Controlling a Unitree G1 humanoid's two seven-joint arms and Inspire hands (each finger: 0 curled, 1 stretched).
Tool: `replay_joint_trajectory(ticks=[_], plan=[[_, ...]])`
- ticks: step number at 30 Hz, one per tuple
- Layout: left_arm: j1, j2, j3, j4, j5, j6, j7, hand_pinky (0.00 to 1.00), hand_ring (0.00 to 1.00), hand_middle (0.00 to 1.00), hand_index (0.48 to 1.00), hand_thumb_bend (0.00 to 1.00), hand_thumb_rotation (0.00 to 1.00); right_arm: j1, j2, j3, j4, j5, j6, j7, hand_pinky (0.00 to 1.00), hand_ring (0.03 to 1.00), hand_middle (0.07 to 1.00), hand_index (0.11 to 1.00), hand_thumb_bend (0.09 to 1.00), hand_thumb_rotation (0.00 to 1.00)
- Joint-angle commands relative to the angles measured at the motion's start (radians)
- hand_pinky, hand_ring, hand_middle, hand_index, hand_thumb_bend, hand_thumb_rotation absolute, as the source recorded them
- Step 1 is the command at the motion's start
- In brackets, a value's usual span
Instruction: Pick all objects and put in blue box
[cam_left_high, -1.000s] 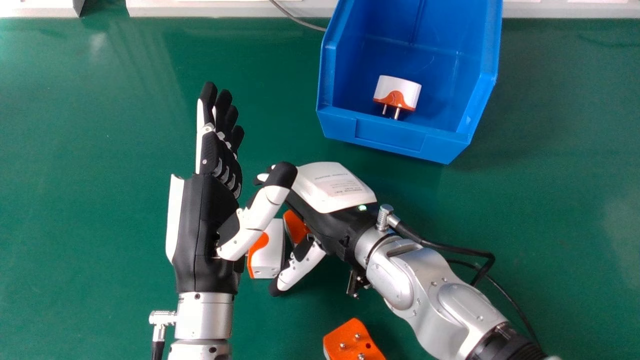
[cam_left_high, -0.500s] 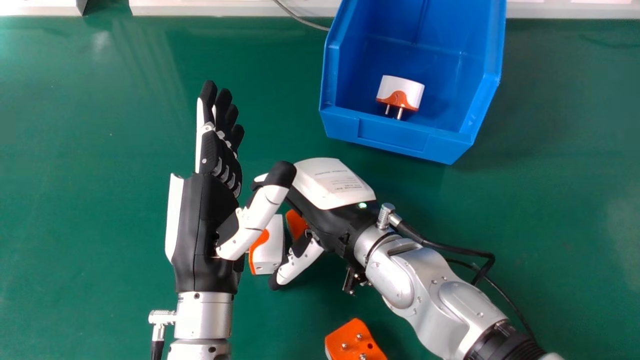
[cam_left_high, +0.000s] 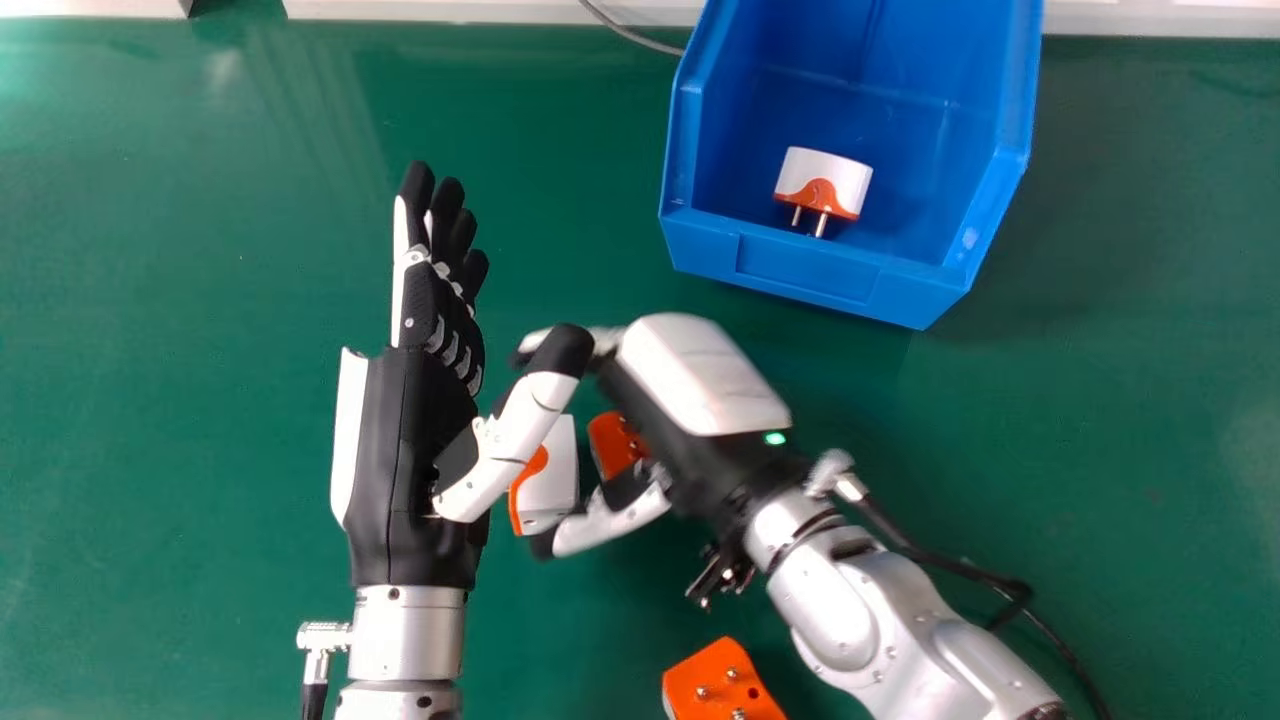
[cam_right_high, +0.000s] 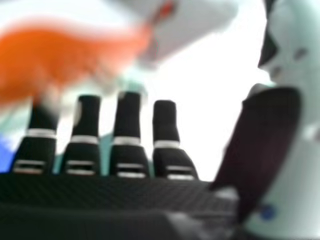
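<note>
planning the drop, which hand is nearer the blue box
Right. The right hand is just short of the blue box; the left hand is farther off, to the box's left.

A white and orange plug (cam_left_high: 826, 174) lies inside the blue box (cam_left_high: 820, 268).

The green bench (cam_left_high: 200, 300) has pale panels (cam_left_high: 480, 10) along its far edge, with a break towards the far left corner. A blue open-fronted box (cam_left_high: 820, 275) stands right of the middle, its far end reaching the far edge. A grey cable (cam_left_high: 648, 42) runs from that edge to beside the box. Nearer the near edge lies an orange plug adapter (cam_left_high: 715, 680), metal pins up. Around the middle are a white-and-orange adapter (cam_left_high: 550, 490) and, just to its right, a partly hidden orange one (cam_left_high: 612, 445); whether these two touch the bench cannot be told.
</note>
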Motion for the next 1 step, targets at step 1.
replay_joint_trajectory(ticks=[1], plan=[[0.012,-0.016,-0.012,-0.026,-0.004,-0.014,-0.01,1.0,1.0,1.0,1.0,0.78,0.49,0.047,0.019,-0.077,-0.08,0.064,-0.067,-0.088,0.58,0.664,0.707,0.712,0.749,0.17]])
